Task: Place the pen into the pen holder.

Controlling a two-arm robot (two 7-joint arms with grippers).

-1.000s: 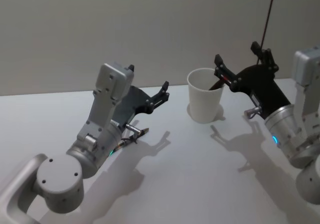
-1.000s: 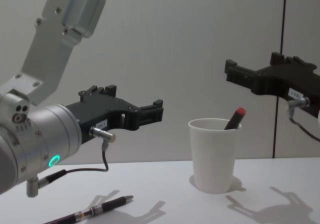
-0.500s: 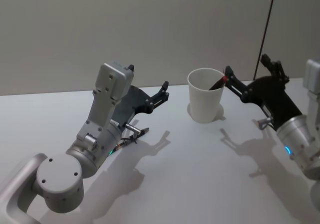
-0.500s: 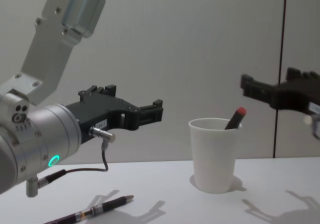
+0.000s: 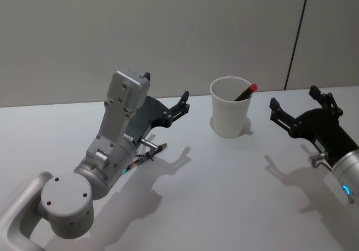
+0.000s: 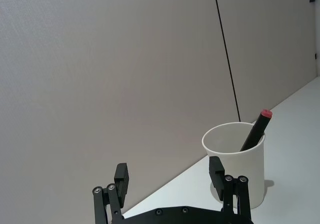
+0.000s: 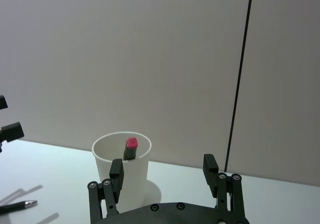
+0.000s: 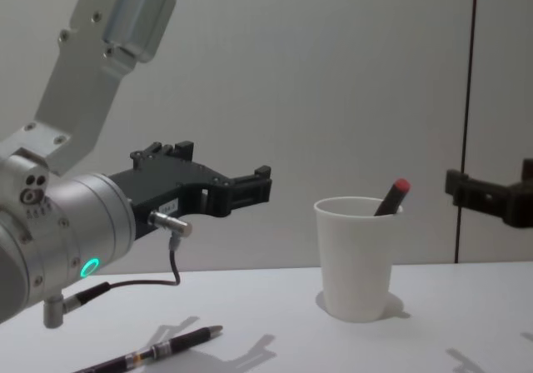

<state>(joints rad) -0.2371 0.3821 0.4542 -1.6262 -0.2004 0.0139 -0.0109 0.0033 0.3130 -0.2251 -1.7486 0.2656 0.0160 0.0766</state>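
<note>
The white paper cup pen holder (image 5: 229,116) (image 8: 358,261) stands upright at the back of the white table. A dark pen with a red cap (image 5: 245,92) (image 8: 391,198) (image 7: 130,148) leans inside it, its top sticking out over the rim. My right gripper (image 5: 293,100) (image 7: 163,168) hovers open and empty to the right of the cup, clear of it. On the cup's left my left gripper (image 5: 180,104) (image 6: 169,173) (image 8: 250,190) hangs above the table, open and empty, with the cup (image 6: 235,166) ahead of it.
A second black pen (image 8: 158,352) (image 5: 147,158) (image 7: 17,205) lies flat on the table under the left arm. A plain grey wall with a dark vertical seam (image 5: 297,35) stands close behind the table. Bare tabletop (image 5: 224,195) spreads between the arms.
My right gripper has drawn back from above the cup, moving right and lower. The red-capped pen stays leaning in the cup. The left arm has not moved.
</note>
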